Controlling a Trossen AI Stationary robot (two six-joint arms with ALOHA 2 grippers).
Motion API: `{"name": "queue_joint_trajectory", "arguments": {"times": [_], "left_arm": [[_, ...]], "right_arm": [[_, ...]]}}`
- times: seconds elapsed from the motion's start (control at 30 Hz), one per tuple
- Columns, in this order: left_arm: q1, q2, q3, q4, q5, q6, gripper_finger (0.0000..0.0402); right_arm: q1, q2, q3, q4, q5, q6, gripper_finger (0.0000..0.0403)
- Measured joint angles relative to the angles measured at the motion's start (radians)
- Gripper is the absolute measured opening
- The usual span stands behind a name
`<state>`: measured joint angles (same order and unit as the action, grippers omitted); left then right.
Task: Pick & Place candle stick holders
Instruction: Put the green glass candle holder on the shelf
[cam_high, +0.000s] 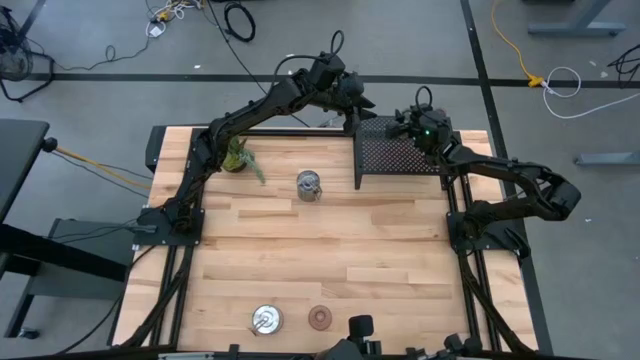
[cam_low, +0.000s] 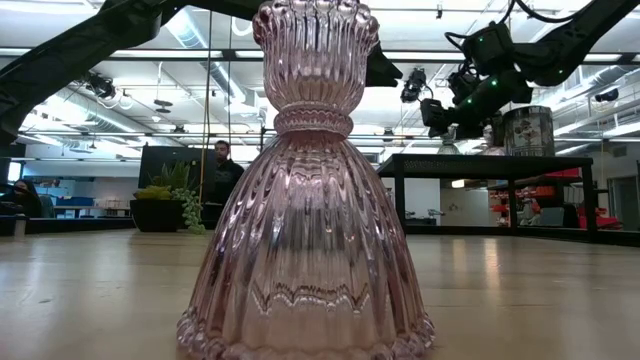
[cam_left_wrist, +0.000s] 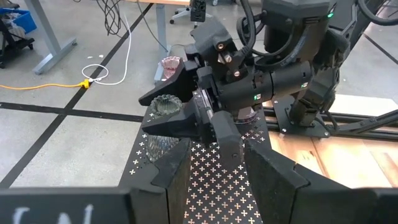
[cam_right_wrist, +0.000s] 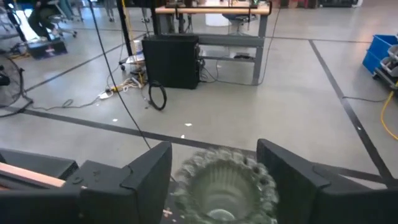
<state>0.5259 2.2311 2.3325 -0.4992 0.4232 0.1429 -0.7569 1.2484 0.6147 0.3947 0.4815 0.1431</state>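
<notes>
My right gripper (cam_high: 408, 128) is over the black perforated shelf (cam_high: 385, 160) at the table's far right, closing on a clear glass holder (cam_right_wrist: 224, 183). A pink holder (cam_left_wrist: 171, 64) and another clear holder (cam_left_wrist: 157, 146) stand on the shelf near it. My left gripper (cam_high: 352, 112) hovers open and empty by the shelf's far left corner, facing the right gripper. A silver holder (cam_high: 309, 185) stands mid-table. A silver holder (cam_high: 266, 319) and a pinkish-brown one (cam_high: 320, 318) stand at the near edge. The pinkish-brown one fills the low view (cam_low: 310, 200). My right gripper has the clear glass holder between its two fingers, one on each side of the ribbed wall (cam_right_wrist: 180, 180). In the left wrist view the holder (cam_left_wrist: 166, 106) sits between the fingers above the shelf. Whether its base touches the shelf does not show.
A small potted green plant (cam_high: 240, 155) stands at the far left of the table. The raised shelf (cam_left_wrist: 211, 180) fills the far right corner. The wooden tabletop (cam_high: 330, 250) between the mid-table holder and the near-edge holders is open.
</notes>
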Motion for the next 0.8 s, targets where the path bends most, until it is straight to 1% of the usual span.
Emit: {"name": "queue_joint_trajectory", "arguments": {"times": [0.27,0.47,0.6,0.8], "left_arm": [[0.0,0.0,0.0,-0.001,0.0,0.0,0.0153],[0.0,0.0,0.0,-0.001,0.0,0.0,0.0153],[0.0,0.0,0.0,-0.001,0.0,0.0,0.0153],[0.0,0.0,0.0,-0.003,0.0,0.0,0.0153]], "right_arm": [[0.006,-0.001,0.012,-0.014,0.014,-0.013,0.0206],[0.028,-0.012,0.013,-0.011,0.085,-0.055,0.0192],[0.039,-0.032,0.013,-0.017,0.11,-0.061,0.0187],[0.039,-0.063,0.013,-0.025,0.113,-0.081,0.0187]]}}
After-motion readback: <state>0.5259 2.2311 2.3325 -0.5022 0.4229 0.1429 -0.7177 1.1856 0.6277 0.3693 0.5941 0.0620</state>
